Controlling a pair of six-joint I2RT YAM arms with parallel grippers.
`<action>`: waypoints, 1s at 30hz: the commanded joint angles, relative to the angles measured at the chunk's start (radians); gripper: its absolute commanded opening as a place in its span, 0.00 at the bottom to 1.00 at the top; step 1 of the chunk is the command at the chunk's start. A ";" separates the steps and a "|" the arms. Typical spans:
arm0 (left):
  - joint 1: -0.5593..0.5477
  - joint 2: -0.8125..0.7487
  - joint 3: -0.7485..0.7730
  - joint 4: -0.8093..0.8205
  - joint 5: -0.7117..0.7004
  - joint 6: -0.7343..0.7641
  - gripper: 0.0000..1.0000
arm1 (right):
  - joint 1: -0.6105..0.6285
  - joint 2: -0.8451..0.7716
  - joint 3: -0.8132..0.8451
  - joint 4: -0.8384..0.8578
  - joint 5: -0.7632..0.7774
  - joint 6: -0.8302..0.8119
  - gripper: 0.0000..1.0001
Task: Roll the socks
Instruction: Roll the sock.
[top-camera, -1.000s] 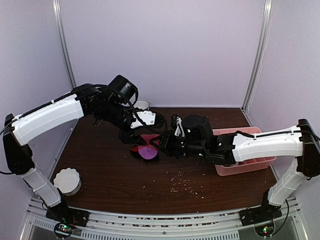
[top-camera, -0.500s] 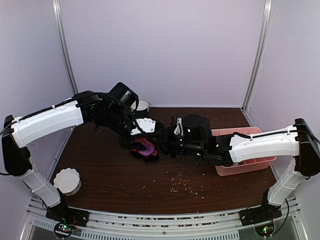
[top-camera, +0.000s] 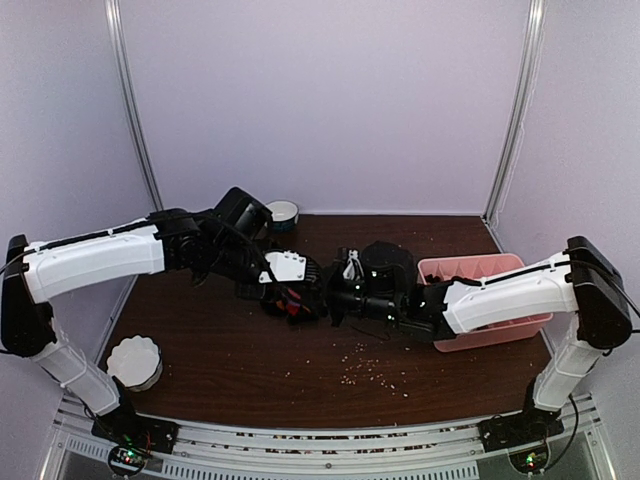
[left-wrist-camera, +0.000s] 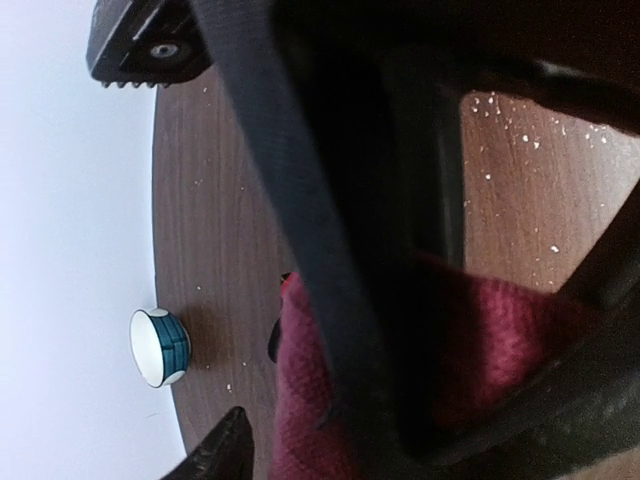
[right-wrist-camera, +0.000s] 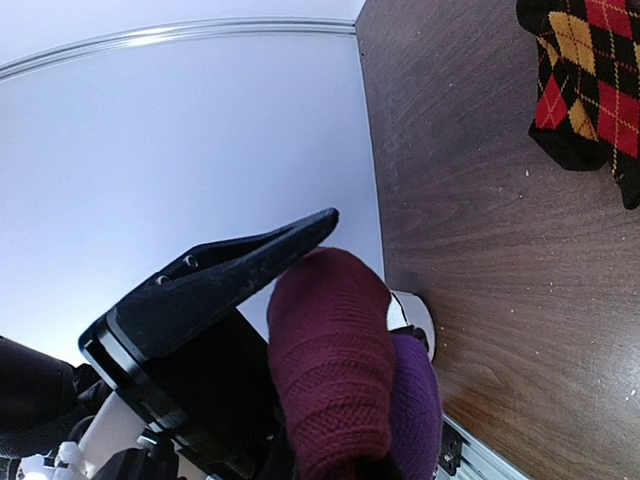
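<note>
A dark brown wood-grain table (top-camera: 200, 350) forms the floor of a small enclosure. Plain pale lavender walls (top-camera: 330, 100) close it in at the back and on both sides. Two slim metal uprights (top-camera: 130, 100) stand near the rear corners, one on the left and one on the right. A ridged aluminium rail (top-camera: 320, 440) runs along the near edge. Pale crumbs (top-camera: 370, 370) are scattered on the tabletop. The light is soft and even.
</note>
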 joint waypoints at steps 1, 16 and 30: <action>0.000 -0.045 -0.020 0.137 -0.115 0.036 0.50 | 0.007 0.004 0.001 0.098 -0.051 0.051 0.00; 0.118 0.078 0.267 -0.321 0.415 -0.107 0.00 | -0.069 -0.164 -0.024 -0.201 -0.046 -0.424 0.58; 0.186 0.400 0.651 -0.955 1.102 -0.002 0.01 | 0.114 -0.462 -0.132 -0.196 0.205 -1.340 0.99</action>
